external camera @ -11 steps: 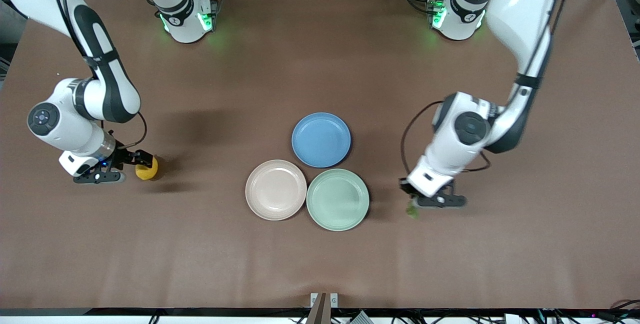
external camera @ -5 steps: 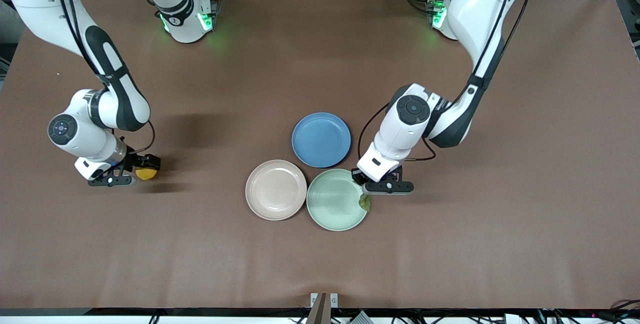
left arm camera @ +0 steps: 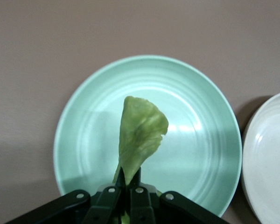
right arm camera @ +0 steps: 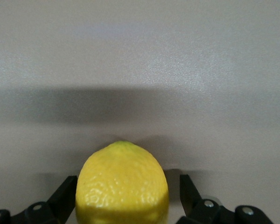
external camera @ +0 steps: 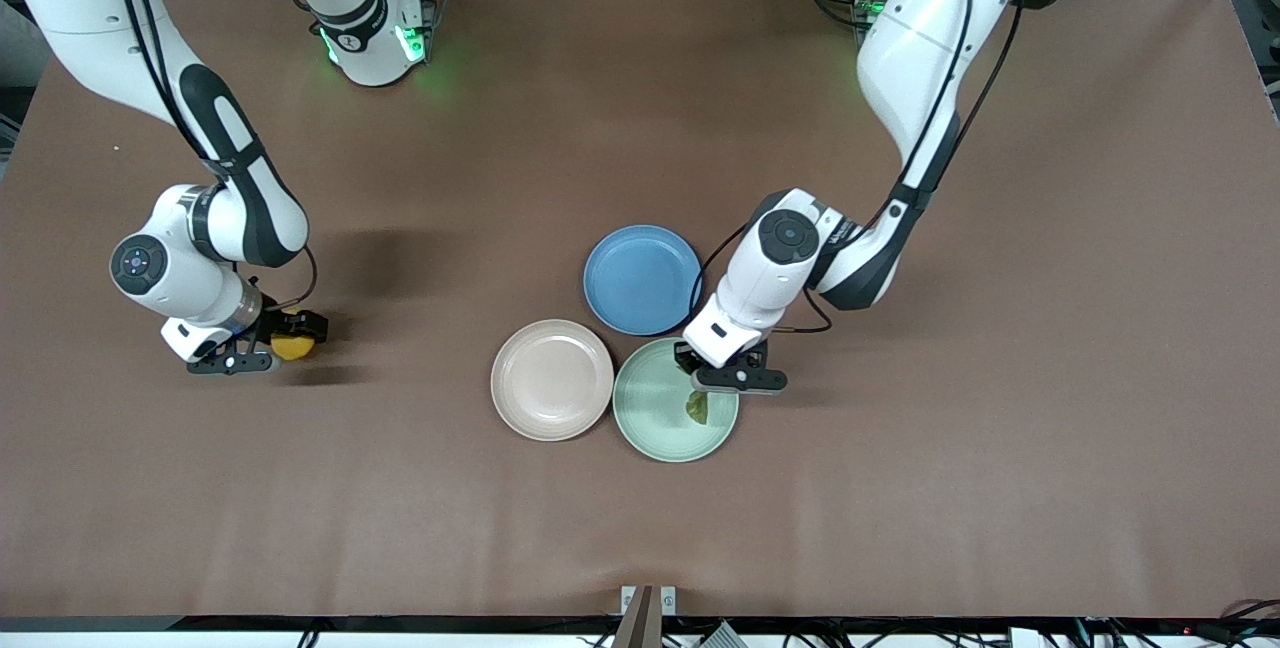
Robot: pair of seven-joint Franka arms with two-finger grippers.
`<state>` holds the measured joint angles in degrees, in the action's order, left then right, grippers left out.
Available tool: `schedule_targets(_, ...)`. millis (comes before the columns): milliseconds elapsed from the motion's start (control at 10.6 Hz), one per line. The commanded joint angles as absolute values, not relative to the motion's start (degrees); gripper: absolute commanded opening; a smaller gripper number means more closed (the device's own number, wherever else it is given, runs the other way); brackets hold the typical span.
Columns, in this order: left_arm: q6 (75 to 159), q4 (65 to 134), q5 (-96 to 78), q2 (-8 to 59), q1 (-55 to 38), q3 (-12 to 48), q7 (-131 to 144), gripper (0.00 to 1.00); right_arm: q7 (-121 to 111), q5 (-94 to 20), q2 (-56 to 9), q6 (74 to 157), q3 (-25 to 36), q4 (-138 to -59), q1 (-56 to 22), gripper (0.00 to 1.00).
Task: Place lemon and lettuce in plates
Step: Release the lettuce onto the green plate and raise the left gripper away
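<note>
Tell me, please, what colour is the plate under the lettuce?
Pale mint green plate; the left wrist view shows it best, beneath the lettuce.

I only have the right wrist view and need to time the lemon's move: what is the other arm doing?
Observer: The left pincer is shut on the wrinkled green lettuce leaf, which hangs over the round mint-green plastic plate.
Operator: Is the plate for my lemon free?
Observer: The round pink-beige plastic plate beside the green one holds nothing.
Operator: Where am I relative to it?
Observer: The right pincer, open around the oval yellow lemon, is toward the right arm's end of the brown table, well apart from the plates.
Operator: Any other dish nearby?
Observer: A round blue plastic plate lies farther from the front camera than both.
</note>
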<state>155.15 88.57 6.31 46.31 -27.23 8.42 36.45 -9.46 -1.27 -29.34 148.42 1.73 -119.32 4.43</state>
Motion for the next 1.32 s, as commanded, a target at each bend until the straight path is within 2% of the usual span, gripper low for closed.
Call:
schedule_targets(0, 156.62, 85.78, 7.65, 49.66, -28.30, 7.47, 38.06, 0.73, -10.46, -2.81, -29.88, 149.15, 0.97, -119.09, 5.27, 0.76)
schedule_targets(94, 156.62, 85.87, 7.65, 49.14, -28.30, 7.47, 37.88, 1.00, -10.28, -2.81, -29.88, 149.06, 0.97, -119.00, 5.19, 0.63)
schedule_targets(282, 156.36, 85.87, 7.47, 48.08, -27.86, 7.47, 38.14, 1.00, -10.02, -2.81, -29.88, 148.80, 0.97, -118.74, 5.01, 0.45)
schedule_targets(470, 156.36, 85.78, 7.73, 45.54, -26.64, 7.38, 37.54, 1.00, -9.93, -2.81, -29.88, 148.36, 0.97, -118.39, 5.01, 0.35)
schedule_targets(564, 156.36, 85.43, 7.65, 44.57, -26.20, 7.47, 37.27, 1.00, -9.93, -2.81, -29.88, 148.01, 0.97, -117.69, 4.92, 0.33)
schedule_targets(846, 155.92, 85.95, 7.91, 39.22, -25.06, 7.56, 37.09, 1.00, -9.93, -3.60, -29.88, 135.74, 0.97, -110.76, 4.92, 0.32)
schedule_targets(940, 154.44, 87.26, 8.00, 37.37, -24.09, 7.65, 37.00, 1.00, -9.93, -3.69, -29.80, 134.40, 0.97, -109.61, 4.57, 0.32)
schedule_targets(1221, 140.42, 87.19, 7.82, 31.14, -20.05, 7.91, 28.96, 1.00, -9.58, -3.78, -29.71, 134.30, 0.88, -108.37, 2.64, 0.32)
